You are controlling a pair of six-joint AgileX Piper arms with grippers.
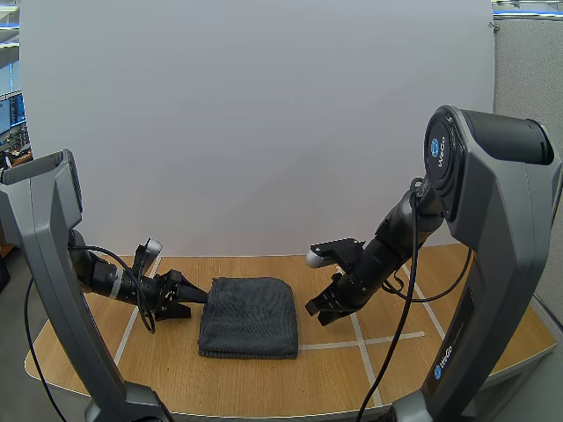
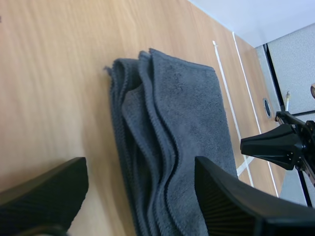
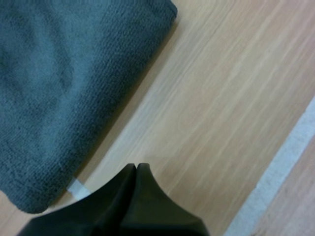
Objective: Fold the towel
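Note:
A dark grey towel (image 1: pixel 248 316) lies folded into a thick square on the wooden table (image 1: pixel 264 387), its stacked layer edges facing my left arm. My left gripper (image 1: pixel 198 297) hovers just left of the towel, open, with the layered edge of the towel (image 2: pixel 172 142) seen between its two black fingers (image 2: pixel 44 191). My right gripper (image 1: pixel 314 308) is low over the table just right of the towel, shut on nothing, its fingers joined in one dark wedge (image 3: pixel 136 169) beside the towel's folded side (image 3: pixel 59 73). A white tape line on the table meets the towel's edge.
White tape lines (image 1: pixel 365 341) cross the table to the right of the towel and another line (image 1: pixel 132 321) runs under my left arm. The table's front edge curves close below the towel. My right gripper's tip (image 2: pixel 275 146) shows beyond the towel in the left wrist view.

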